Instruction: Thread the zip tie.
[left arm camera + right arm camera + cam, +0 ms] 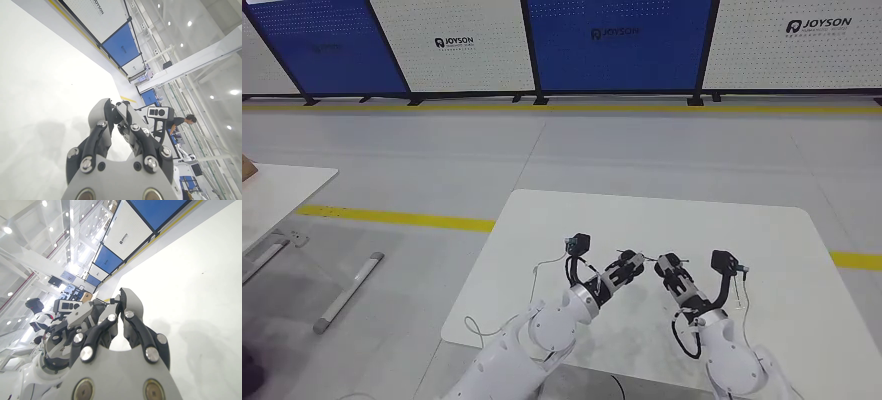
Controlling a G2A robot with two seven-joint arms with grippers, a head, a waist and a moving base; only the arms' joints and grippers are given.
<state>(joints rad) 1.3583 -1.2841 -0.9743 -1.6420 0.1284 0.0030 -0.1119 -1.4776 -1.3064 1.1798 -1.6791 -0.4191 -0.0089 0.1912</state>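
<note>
Held tip to tip above the tabletop (742, 230), right jaws clamped on the head of the zip tie (113, 301), left jaws seemingly pinching its strap, likely to align the threading.

Top view: mounted high above arms, tilted down and forward across white table (762, 225) to far panel wall (617, 45); widest, most distant. Left wrist view: pressed close behind left gripper (112, 107), rolled sideways, facing right wrist camera (160, 112). Right wrist view: close behind right gripper (119, 303), also rolled sideways, facing left wrist camera (66, 306). Shared by all three: white table, panel wall, yellow floor line (542, 106).
</note>
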